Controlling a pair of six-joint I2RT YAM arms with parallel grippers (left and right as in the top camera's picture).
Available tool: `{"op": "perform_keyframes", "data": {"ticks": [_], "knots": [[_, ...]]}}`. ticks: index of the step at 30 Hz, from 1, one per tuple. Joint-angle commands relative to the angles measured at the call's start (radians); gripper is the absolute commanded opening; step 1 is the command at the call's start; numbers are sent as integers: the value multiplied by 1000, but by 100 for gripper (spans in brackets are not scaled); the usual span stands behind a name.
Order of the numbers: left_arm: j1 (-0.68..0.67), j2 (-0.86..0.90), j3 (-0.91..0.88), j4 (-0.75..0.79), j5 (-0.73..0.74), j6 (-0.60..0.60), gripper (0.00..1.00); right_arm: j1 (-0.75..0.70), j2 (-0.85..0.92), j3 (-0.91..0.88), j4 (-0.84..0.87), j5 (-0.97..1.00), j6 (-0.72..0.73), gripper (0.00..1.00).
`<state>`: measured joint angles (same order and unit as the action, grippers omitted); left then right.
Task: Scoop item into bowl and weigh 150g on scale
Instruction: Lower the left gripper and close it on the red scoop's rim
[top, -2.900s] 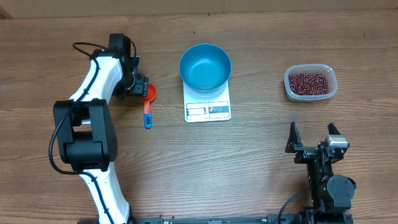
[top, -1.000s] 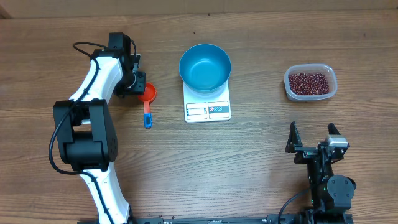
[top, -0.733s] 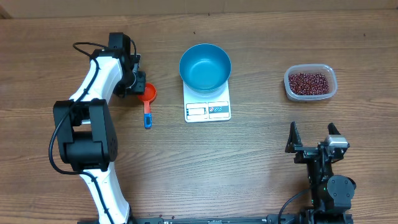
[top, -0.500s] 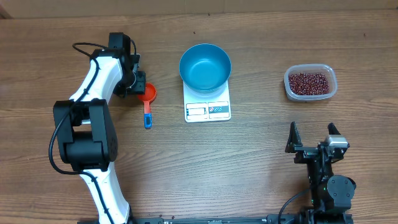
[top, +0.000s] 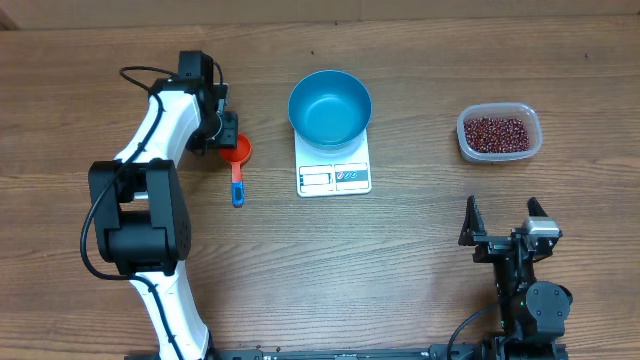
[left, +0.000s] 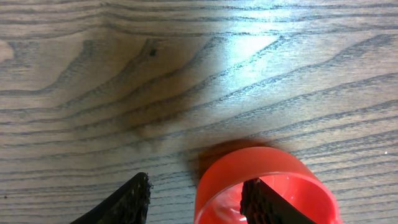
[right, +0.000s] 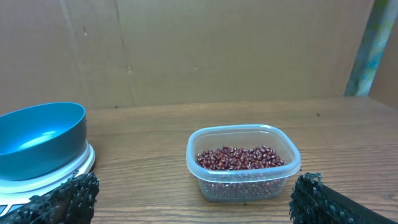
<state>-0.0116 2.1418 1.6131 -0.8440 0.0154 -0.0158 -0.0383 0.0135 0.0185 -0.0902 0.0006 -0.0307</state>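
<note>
Evidently we are only at fetching the scoop (top: 238, 152) left of the scale (top: 334, 175): our left gripper (left: 194, 198) straddles its rim, jaws apart (one finger inside the cup), the right gripper (top: 504, 218) gapes idle, and with beans (top: 498, 132) right of the scale, bowl (top: 330, 108) empty on it, we must next pinch and lift.

The overhead view is evenly lit and sharp. In the left wrist view, pale glare sits on the table (left: 68, 68) above the red scoop (left: 280, 163), with soft shadow left of it.
</note>
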Motion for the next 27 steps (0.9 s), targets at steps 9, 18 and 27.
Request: {"op": "perform_keyframes", "data": {"ticks": [9, 18, 27], "knots": [[-5, 13, -7, -3, 11, -18, 52, 6, -10, -11, 6, 5, -4, 100], [-5, 13, -34, 12, 11, -18, 53, 6, -10, -11, 6, 5, -4, 100], [-5, 13, -34, 18, 11, -18, 38, 6, -10, -11, 6, 5, -4, 100]]}}
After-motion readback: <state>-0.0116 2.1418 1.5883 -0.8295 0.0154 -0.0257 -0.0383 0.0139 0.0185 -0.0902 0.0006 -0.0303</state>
